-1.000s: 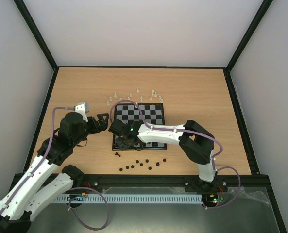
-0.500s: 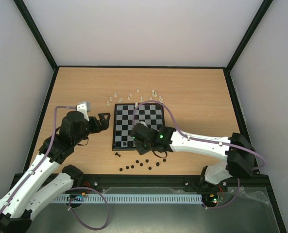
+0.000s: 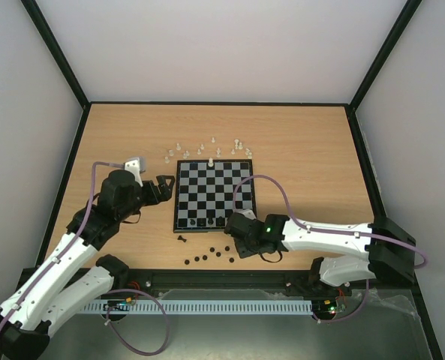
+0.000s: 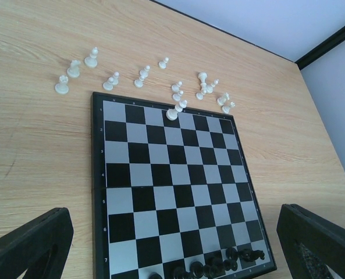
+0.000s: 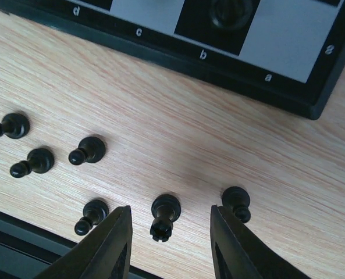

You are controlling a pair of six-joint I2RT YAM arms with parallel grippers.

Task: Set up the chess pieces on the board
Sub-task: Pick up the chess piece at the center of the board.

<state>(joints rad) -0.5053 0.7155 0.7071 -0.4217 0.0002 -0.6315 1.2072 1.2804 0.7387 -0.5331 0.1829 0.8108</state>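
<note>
We log the board (image 3: 214, 196) mid-table (image 3: 305, 150), square to the arms. The white pieces (image 4: 142, 75) are scattered on the wood just past its far edge, and one white piece (image 4: 172, 113) sits on the far row. A cluster of black pieces (image 4: 219, 266) fills part of the near row. More loose black pieces (image 3: 207, 256) are strewn on the wood in front of the board's near edge. The right gripper (image 5: 170, 224) is low over these with its fingers apart and one black rook (image 5: 164, 214) in the gap — we see space on both sides, neither finger touching. The left gripper (image 3: 163, 189) hangs just beside the board's left edge — jaws spread wide, nothing in them.
</note>
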